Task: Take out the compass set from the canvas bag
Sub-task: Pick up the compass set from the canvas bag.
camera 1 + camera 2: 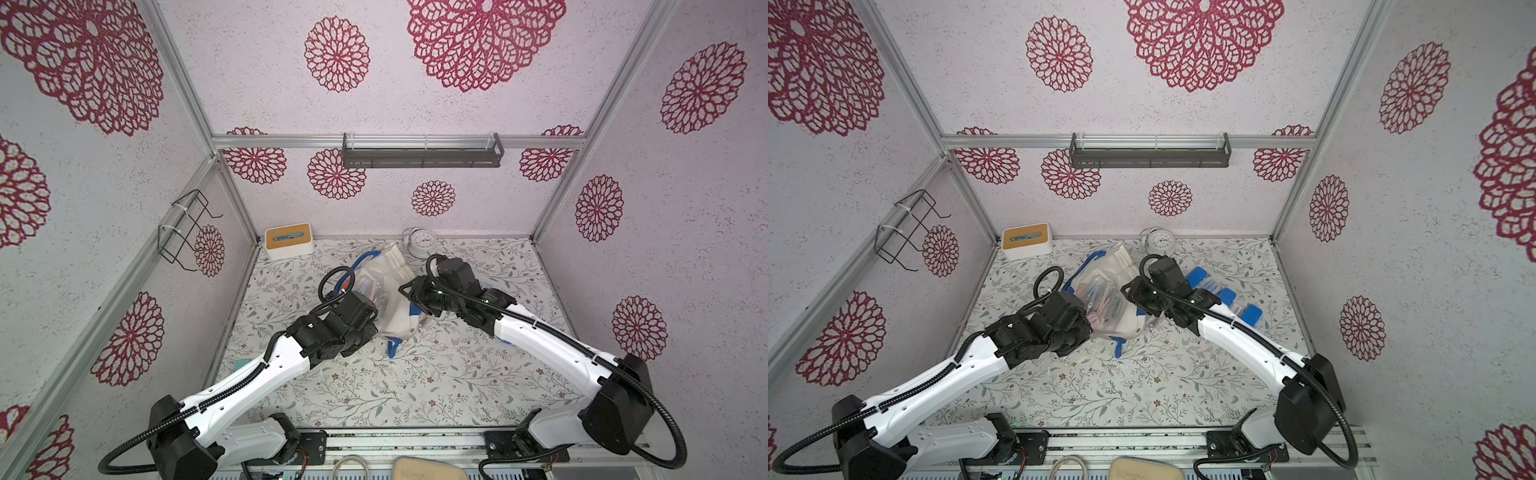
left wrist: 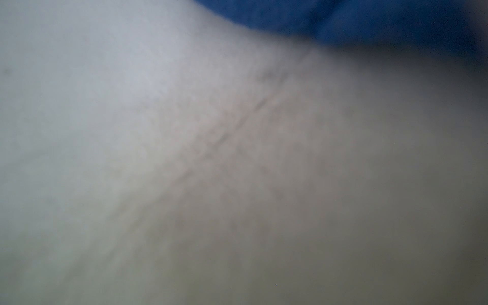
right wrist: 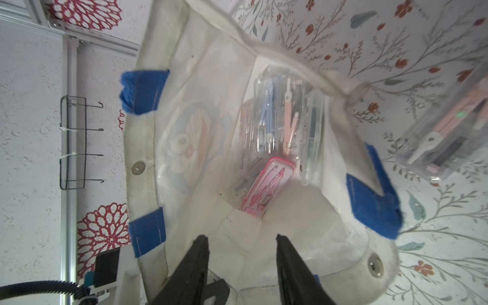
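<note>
Floral table (image 1: 415, 386), read left to right from the canvas bag (image 1: 390, 291). Behind and left of the bag stands a tissue box (image 1: 289, 241). The left gripper (image 1: 368, 316) presses against the bag's left side, its jaws together. What they pinch is hidden, and its wrist view shows only blurred cloth and blue strap. The bag stands upright, its mouth open upward, toward the right gripper (image 3: 241, 245). Deep inside it lie clear compass sets (image 3: 285, 113) and a pink compass set (image 3: 266, 184). The right gripper hovers at the bag's mouth with its jaws apart and nothing between them. Behind the bag is a white clock (image 1: 422, 243). To the right of the bag lie cases with blue ends (image 1: 1227, 297).
</note>
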Tool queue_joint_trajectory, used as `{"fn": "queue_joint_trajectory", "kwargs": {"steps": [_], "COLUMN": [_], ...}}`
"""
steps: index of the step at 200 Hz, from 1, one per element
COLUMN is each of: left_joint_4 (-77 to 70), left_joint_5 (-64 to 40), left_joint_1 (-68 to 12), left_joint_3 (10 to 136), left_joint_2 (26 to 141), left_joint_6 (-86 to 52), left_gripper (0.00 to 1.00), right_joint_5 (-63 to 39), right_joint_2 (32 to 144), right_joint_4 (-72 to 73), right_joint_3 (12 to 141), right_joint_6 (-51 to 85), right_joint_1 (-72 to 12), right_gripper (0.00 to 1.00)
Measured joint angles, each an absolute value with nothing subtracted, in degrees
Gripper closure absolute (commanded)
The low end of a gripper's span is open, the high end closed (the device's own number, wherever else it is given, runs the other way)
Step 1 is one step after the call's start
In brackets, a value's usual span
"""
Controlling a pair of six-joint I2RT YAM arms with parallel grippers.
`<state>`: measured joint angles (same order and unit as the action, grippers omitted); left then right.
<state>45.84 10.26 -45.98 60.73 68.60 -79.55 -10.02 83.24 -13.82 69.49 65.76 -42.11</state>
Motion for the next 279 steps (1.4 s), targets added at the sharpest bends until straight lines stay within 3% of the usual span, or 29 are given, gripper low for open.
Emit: {"fn": "queue_joint_trajectory", "kwargs": {"steps": [20, 77, 136, 192, 252, 279], "left_joint_4": [45.9, 45.7, 45.3, 44.3, 44.0, 43.6], "left_joint_5": [10.6, 11.2, 11.6, 12.2, 12.5, 12.4], "left_joint_1": [-46.3, -48.2, -50.2, -50.8, -50.9, -50.9], "left_joint_3": [60.8, 60.7, 60.7, 59.1, 57.4, 57.0], "left_joint_2": [68.6, 69.1, 70.2, 68.3, 65.8, 65.8], "left_joint_6": [-79.6, -80.2, -81.1, -82.2, -82.9, -83.0], "left_gripper": [1.00, 1.00, 1.00, 1.00, 1.00, 1.00], "right_joint_5": [-9.6, -7.0, -3.7, -1.7, -2.6, -4.4], "right_joint_2": [87.1, 98.4, 113.3, 118.1, 120.8, 122.2], "right_joint_4": [-14.4, -18.9, -25.9, -31.4, -27.1, -21.9], "right_joint_3": [70.8, 79.3, 94.0, 95.0, 94.3, 92.6], "right_joint_6": [67.1, 70.5, 71.0, 69.5, 69.6, 70.1], "right_joint_1": [-43.7, -46.6, -46.2, -44.9, -44.7, -44.7], "right_gripper": [0.56, 0.43, 0.42, 0.34, 0.33, 0.40]}}
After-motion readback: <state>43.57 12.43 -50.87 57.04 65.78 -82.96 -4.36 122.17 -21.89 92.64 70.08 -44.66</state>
